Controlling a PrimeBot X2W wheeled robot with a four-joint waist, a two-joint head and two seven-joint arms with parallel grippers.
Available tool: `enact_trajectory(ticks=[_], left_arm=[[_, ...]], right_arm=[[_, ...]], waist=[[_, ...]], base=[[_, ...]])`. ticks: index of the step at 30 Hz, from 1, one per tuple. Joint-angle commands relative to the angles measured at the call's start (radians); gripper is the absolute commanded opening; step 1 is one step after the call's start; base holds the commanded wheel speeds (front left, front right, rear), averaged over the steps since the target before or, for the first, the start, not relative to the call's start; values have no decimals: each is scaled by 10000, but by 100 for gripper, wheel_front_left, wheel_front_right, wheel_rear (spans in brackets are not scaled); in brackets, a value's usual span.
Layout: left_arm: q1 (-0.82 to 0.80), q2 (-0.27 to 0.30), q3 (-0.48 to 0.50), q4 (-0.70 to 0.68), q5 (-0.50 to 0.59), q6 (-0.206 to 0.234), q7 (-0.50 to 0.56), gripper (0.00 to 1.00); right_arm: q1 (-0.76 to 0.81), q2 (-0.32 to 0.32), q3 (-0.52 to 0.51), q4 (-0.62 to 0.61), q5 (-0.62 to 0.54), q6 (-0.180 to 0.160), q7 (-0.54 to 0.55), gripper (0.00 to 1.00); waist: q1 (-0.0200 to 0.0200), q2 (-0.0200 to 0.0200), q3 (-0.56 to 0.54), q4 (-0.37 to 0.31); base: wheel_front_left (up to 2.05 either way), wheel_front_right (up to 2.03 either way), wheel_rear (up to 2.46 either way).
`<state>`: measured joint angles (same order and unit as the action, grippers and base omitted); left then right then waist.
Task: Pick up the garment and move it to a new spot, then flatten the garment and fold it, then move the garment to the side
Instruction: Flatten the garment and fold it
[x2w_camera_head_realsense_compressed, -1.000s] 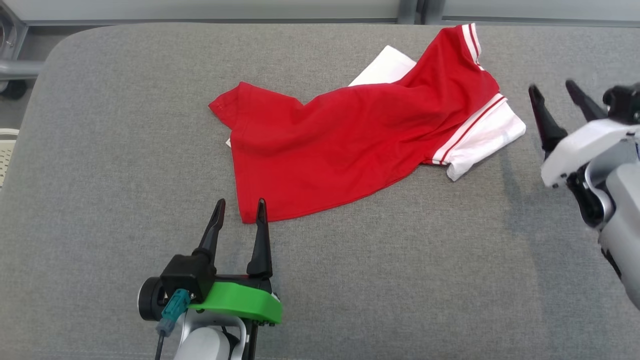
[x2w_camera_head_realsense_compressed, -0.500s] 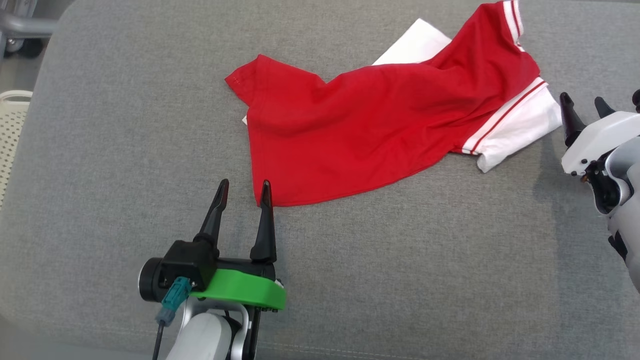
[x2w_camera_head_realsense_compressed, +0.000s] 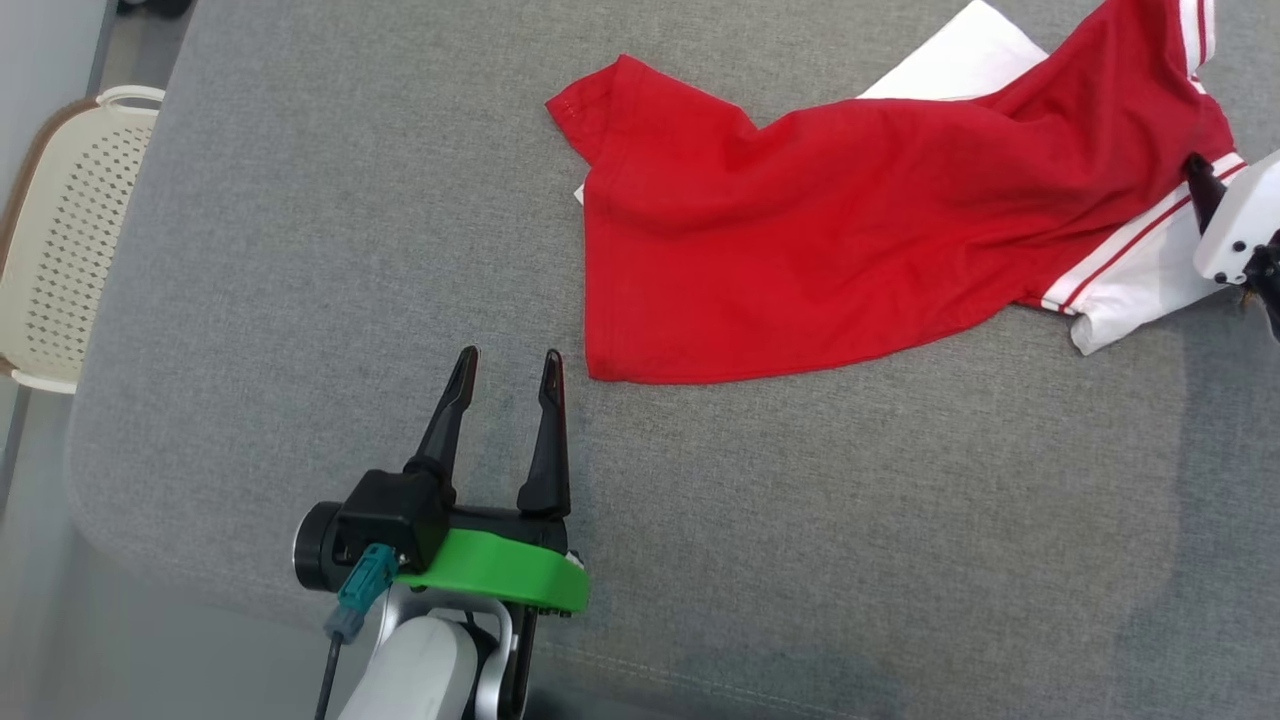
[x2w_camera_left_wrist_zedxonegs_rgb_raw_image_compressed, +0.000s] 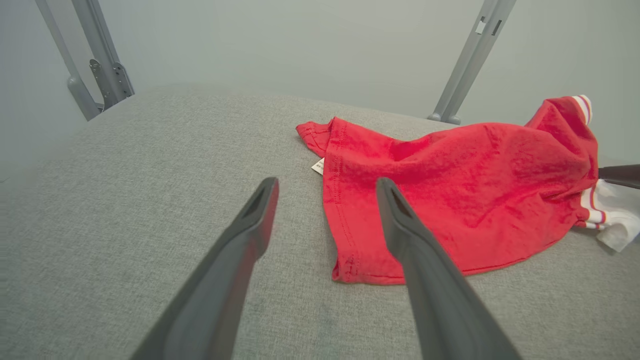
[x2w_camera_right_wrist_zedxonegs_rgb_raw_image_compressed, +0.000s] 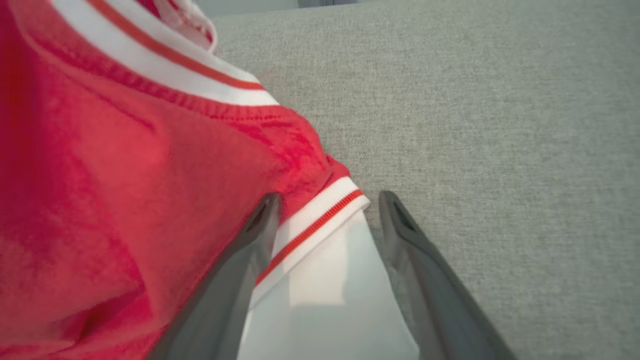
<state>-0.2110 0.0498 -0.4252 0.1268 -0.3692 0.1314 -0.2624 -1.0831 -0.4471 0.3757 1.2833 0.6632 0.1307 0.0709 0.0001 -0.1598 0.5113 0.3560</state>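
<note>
The garment is a red shirt with white, red-striped trim, lying crumpled on the grey cushioned surface. My left gripper stands open just left of the shirt's near red corner, touching nothing. My right gripper is open at the shirt's right end, its fingers straddling the white striped cuff without closing on it. In the head view one dark fingertip of the right gripper shows over the red cloth at the right edge.
A cream perforated basket stands beside the surface at the far left. The surface's rounded front-left corner drops to the floor. Grey metal frame legs rise behind the surface in the left wrist view.
The head camera has turned, shifting the whole scene right and up. My right gripper has moved in from beside the shirt to straddle its white cuff. The left gripper stays open near the red corner.
</note>
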Motion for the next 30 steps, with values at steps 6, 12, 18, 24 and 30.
enact_trajectory(ticks=[6,12,18,24,30], left_arm=[[-76,20,-7,-71,-42,75,-32,100],[-69,20,-25,5,-63,65,-31,100],[68,21,78,64,47,91,-32,100],[515,23,274,80,146,118,-32,100],[809,28,403,107,246,78,-32,100]], right_arm=[[227,-209,-555,85,-403,-2,874,100],[342,183,-825,103,-805,-5,1159,18],[435,919,-596,-796,-628,1,155,0],[1965,1125,484,-3553,33,1,-1126,0],[3518,994,620,-5688,320,1,-1983,0]], waist=[[-1,-2,167,187],[-1,-2,90,2],[-1,-2,-172,-359],[-1,-2,-793,-1030],[-1,-2,-1298,-1547]], base=[[0,0,0],[0,0,0],[0,0,0],[0,0,0],[0,0,0]])
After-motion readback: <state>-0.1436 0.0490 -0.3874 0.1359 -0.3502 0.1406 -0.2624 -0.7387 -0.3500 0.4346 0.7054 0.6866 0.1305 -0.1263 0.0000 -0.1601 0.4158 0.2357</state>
